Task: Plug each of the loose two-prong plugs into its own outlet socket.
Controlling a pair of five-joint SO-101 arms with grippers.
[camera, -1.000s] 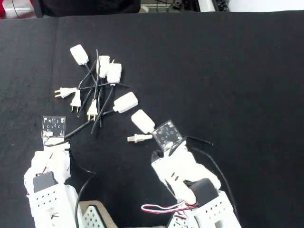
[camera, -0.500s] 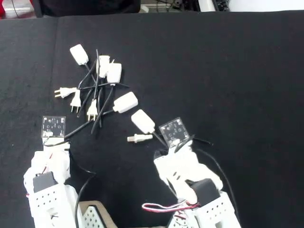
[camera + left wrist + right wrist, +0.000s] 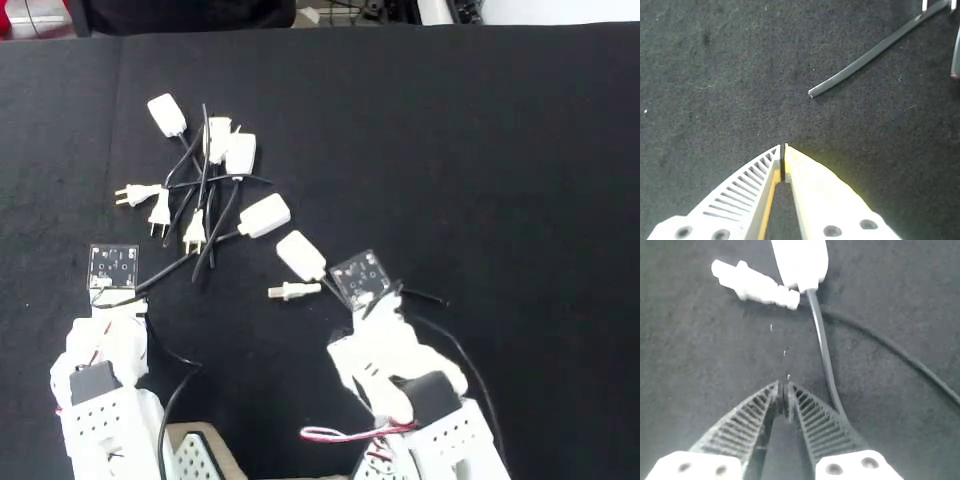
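Note:
Several white outlet sockets and two-prong plugs on black cables lie tangled at the table's back left. Among them are a socket (image 3: 166,115), a socket (image 3: 264,215) and a plug (image 3: 135,194). Closer in, a loose plug (image 3: 290,291) lies beside a socket block (image 3: 300,255). My right gripper (image 3: 783,389) is shut and empty, low over the cloth, a short way from that plug (image 3: 755,285) and socket (image 3: 800,260). My left gripper (image 3: 784,148) is also shut and empty, near a black cable end (image 3: 811,94). The left arm (image 3: 105,350) sits front left, the right arm (image 3: 395,365) front centre.
The table (image 3: 480,150) is covered in black cloth. A black cable (image 3: 822,350) runs along the cloth right next to my right gripper. Each arm carries a small square board (image 3: 113,267) at its front end, one on the left arm and one on the right (image 3: 360,278).
The right arm's front end has swung slightly to the right, a little away from the loose plug. The left arm and the plugs have not moved.

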